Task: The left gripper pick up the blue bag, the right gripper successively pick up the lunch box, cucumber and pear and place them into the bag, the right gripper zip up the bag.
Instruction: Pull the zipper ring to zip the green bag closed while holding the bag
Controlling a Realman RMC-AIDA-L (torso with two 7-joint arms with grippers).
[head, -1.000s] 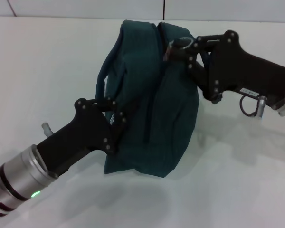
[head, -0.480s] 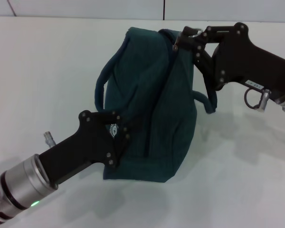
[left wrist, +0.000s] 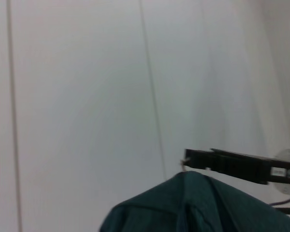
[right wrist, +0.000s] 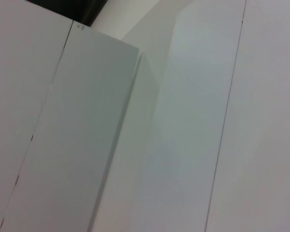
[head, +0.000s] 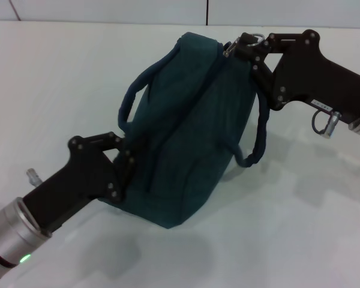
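The blue bag (head: 192, 126) lies tilted across the middle of the white table, its zipper line closed, one handle (head: 258, 135) hanging off its right side. My left gripper (head: 127, 165) is shut on the bag's lower left end. My right gripper (head: 252, 53) is at the bag's upper right end, shut on the metal ring zipper pull (head: 251, 41). In the left wrist view the bag's top (left wrist: 193, 203) shows, with the right gripper (left wrist: 193, 158) just behind it. The lunch box, cucumber and pear are out of view.
The white table (head: 60, 78) spreads around the bag, with a wall seam along its far edge. The right wrist view shows only white panels (right wrist: 87, 121).
The right gripper has moved right with the zipper pull. The left gripper has slid down and left, and the bag has stretched out and tilted between them.
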